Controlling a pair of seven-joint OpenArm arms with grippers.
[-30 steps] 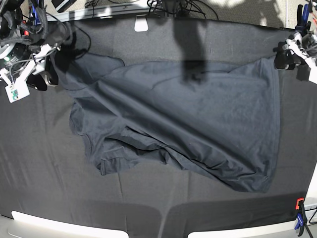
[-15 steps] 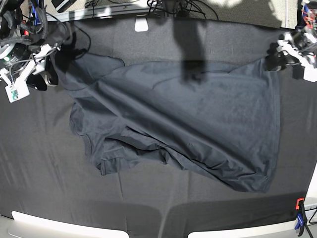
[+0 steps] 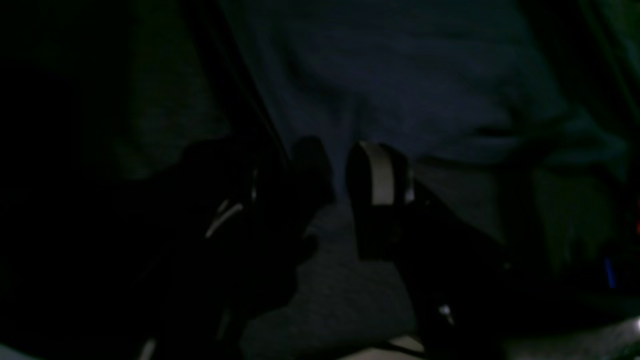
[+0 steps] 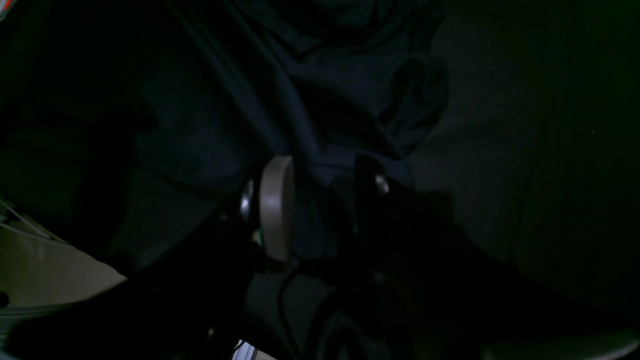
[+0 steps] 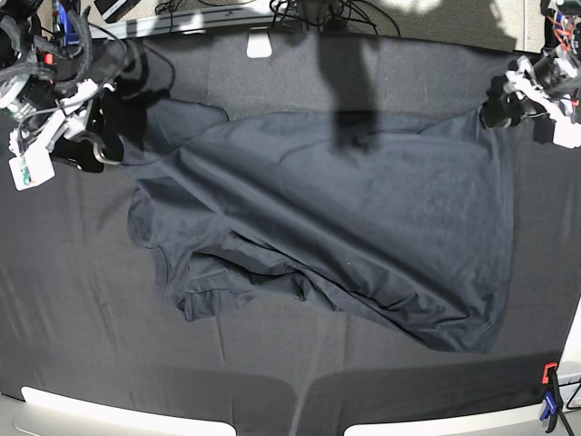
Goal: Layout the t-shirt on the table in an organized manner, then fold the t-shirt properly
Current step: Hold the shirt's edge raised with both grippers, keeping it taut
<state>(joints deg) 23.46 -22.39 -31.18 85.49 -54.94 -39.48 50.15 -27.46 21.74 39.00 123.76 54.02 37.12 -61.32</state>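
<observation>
The dark grey t-shirt [image 5: 345, 218] lies spread and creased across the middle of the black cloth table [image 5: 73, 300], with its lower left part bunched in folds. Its upper edge lies loose on the table. At the far right corner my left gripper [image 5: 495, 111] is part open above the shirt's edge. The left wrist view is dim; there the gripper [image 3: 340, 170] stands with shirt fabric [image 3: 400, 75] showing beyond the narrow gap. On the far left my right gripper [image 5: 102, 138] is part open above the shirt. Its wrist view shows a fold of shirt [image 4: 340, 75] beyond the pale pad [image 4: 275, 210] and the dark finger.
An orange and blue clamp [image 5: 549, 391] holds the cloth at the near right corner. A small white piece [image 5: 259, 43] sits at the far edge among cables. A dark shadow [image 5: 349, 82] falls over the shirt's far middle. The pale table rim [image 5: 82, 409] shows along the front.
My left gripper has moved left and slightly away. My right gripper has shifted a little up and right at the far left.
</observation>
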